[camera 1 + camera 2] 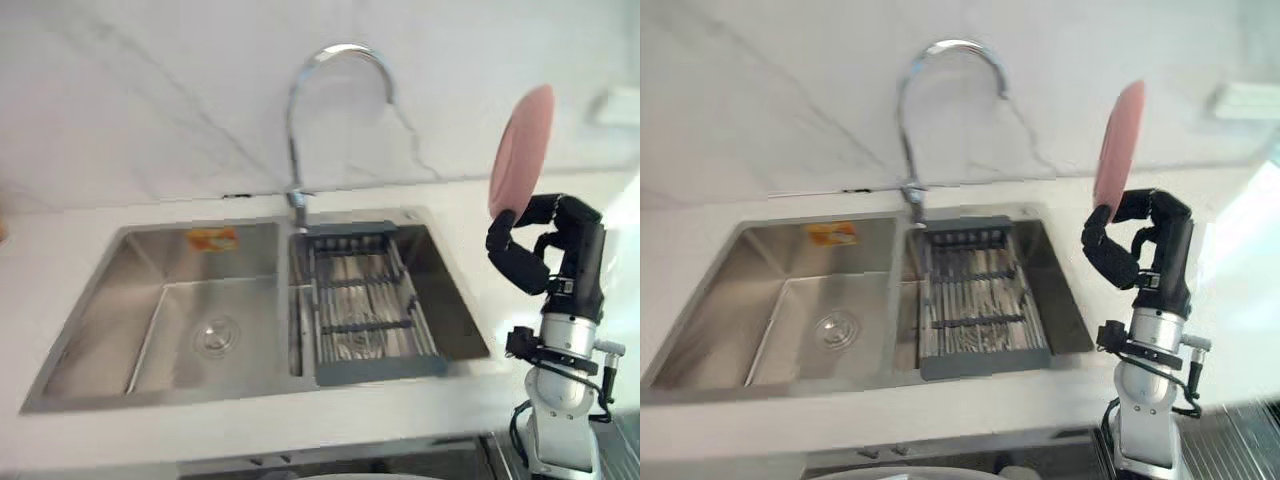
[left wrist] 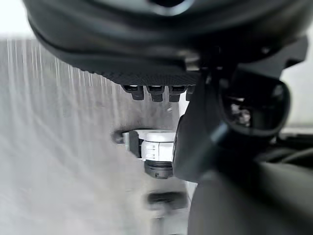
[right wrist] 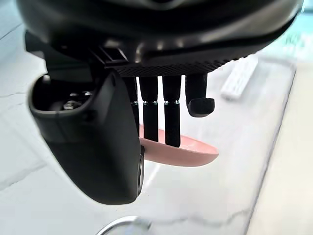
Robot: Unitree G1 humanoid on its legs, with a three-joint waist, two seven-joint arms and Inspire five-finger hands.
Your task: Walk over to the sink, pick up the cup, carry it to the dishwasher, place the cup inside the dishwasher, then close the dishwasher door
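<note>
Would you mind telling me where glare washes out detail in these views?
Right eye view: glare whitens the countertop right of the right hand holding the pink plate. Left eye view: the sink shows only soft sheen. Right wrist view: the plate is evenly lit.

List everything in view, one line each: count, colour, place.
sink: one, steel, two basins, set in the counter
faucet: one, chrome, behind the divider between the basins
rack: one, grey, in the right basin
sticker: one, orange, on the left basin's back wall
drain: one, steel, in the left basin's floor
counter: one, white, around the sink
wall: one, white marble, behind the counter
plate: one, pink, held on edge, right of the sink
right hand: one, dark, curled round the plate's lower rim
left hand: one, dark, in its own wrist view
</note>
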